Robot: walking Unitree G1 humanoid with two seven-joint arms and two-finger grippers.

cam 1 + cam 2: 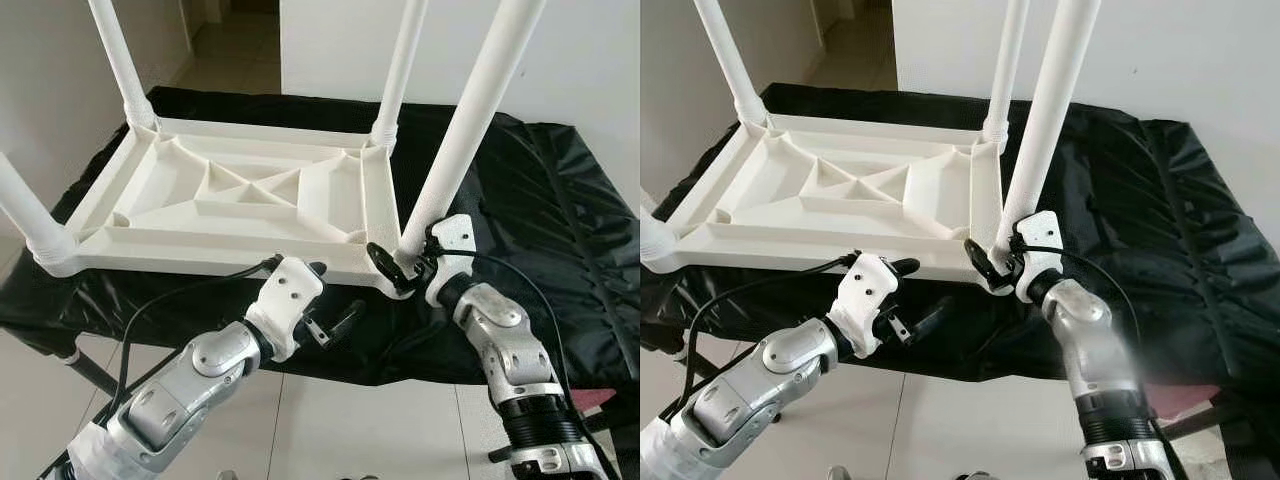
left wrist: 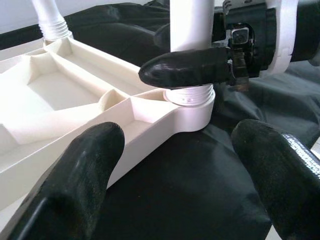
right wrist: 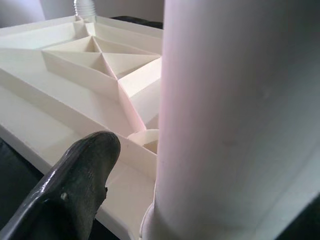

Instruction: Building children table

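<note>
A white plastic children's table [image 1: 150,245] lies upside down on a black-draped surface, its ribbed underside facing up. Legs stand in the far-left [image 1: 120,60], far-right [image 1: 400,70] and near-left [image 1: 25,215] corners. My right gripper [image 1: 405,258] is open around the base of the near-right leg [image 1: 470,120], just above its threaded socket [image 2: 190,97]. One black finger [image 2: 185,67] crosses the front of that leg. My left gripper [image 1: 335,295] hangs open just below the table's front edge, a little left of that corner, with nothing between its fingers [image 2: 75,185].
The black cloth [image 1: 560,220] covers the support and spreads wide to the right of the table. Light floor tiles [image 1: 360,430] lie below the front edge. A white wall [image 1: 590,60] stands behind, with a doorway at the back left.
</note>
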